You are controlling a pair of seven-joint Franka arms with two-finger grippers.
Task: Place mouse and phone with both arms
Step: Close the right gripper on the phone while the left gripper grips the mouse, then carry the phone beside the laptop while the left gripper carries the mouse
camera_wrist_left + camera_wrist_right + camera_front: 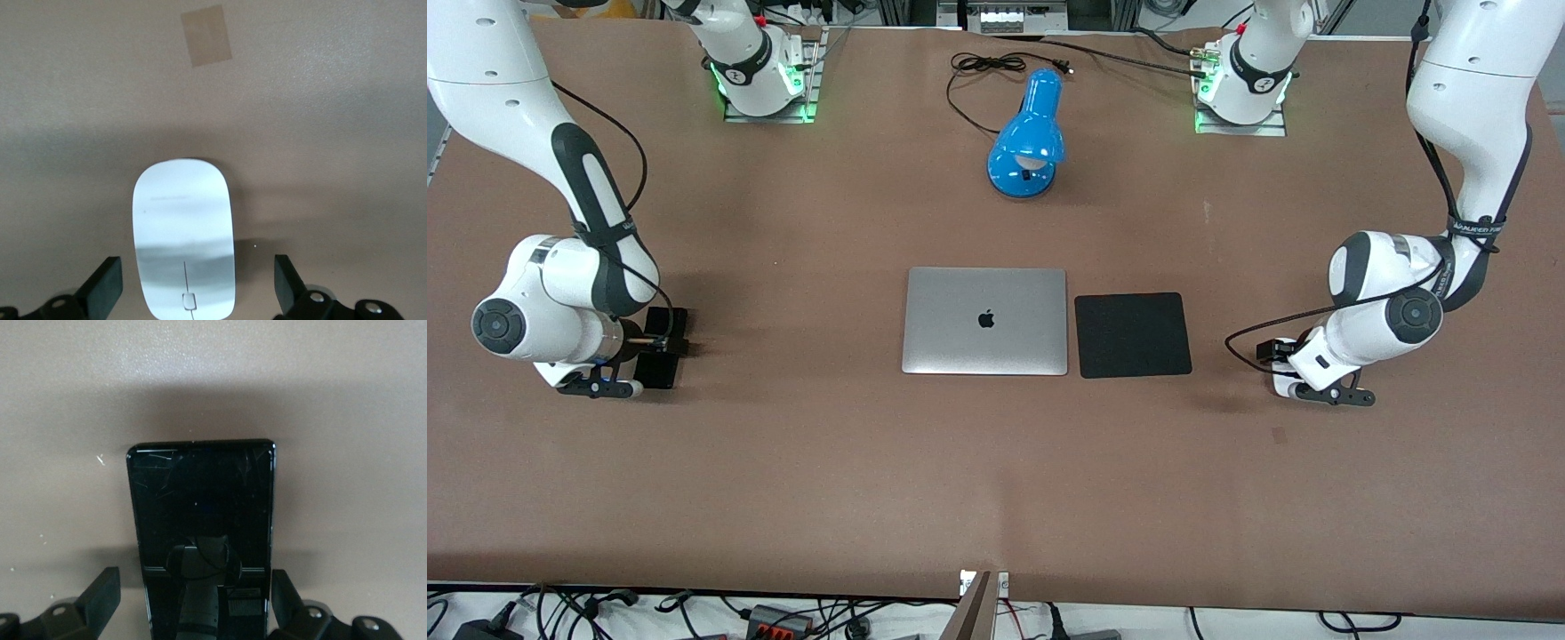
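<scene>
Near the counter's left-arm edge, the left gripper stands wide open astride the mouse, touching nothing; that smooth, rounded white shell could squirt out if the fingers close off-centre. Near the right-arm edge, the right gripper brackets the phone, one finger seemingly at its edge, and the slim, glossy, scratched slab lying flat may slip. Both rest on matte brown counter.
</scene>
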